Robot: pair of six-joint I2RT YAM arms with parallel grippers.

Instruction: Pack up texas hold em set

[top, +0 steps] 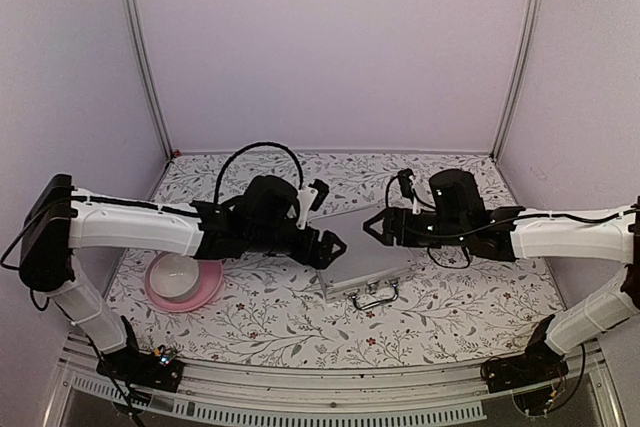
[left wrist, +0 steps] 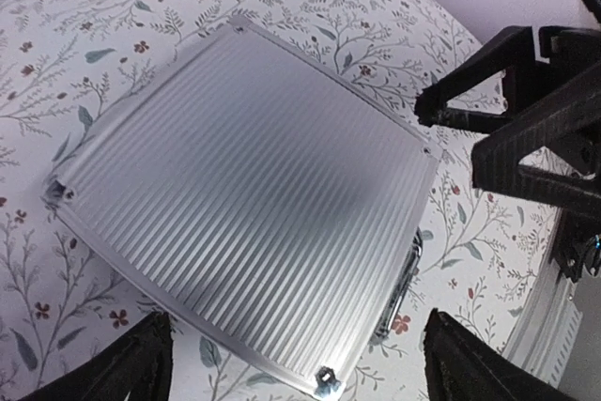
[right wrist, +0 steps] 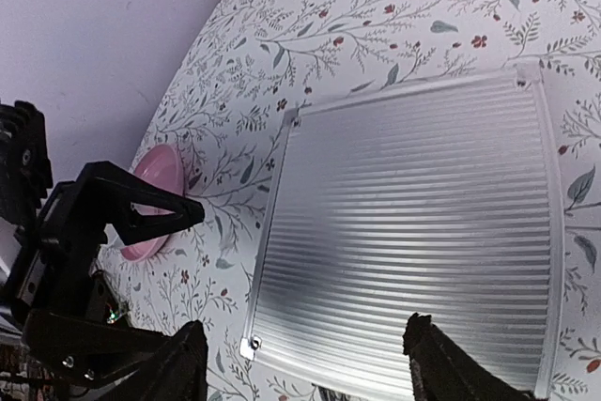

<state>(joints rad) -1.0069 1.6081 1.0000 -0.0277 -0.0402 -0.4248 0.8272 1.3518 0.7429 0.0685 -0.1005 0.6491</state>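
Observation:
The silver ribbed aluminium case [top: 362, 265] lies shut on the flowered table, its metal handle [top: 374, 296] toward the near edge. It fills the left wrist view [left wrist: 244, 194] and the right wrist view [right wrist: 413, 232]. My left gripper [top: 332, 245] hovers just above the case's left edge, open and empty. My right gripper [top: 372, 226] hovers above the case's far right part, open and empty. Both face each other over the lid. Card decks, chips, the brown box, the triangle and the disc are out of view.
A pink plate [top: 205, 287] with a white bowl [top: 172, 274] stands at the left under my left arm; the plate also shows in the right wrist view [right wrist: 150, 194]. Metal posts and pale walls close the back and sides.

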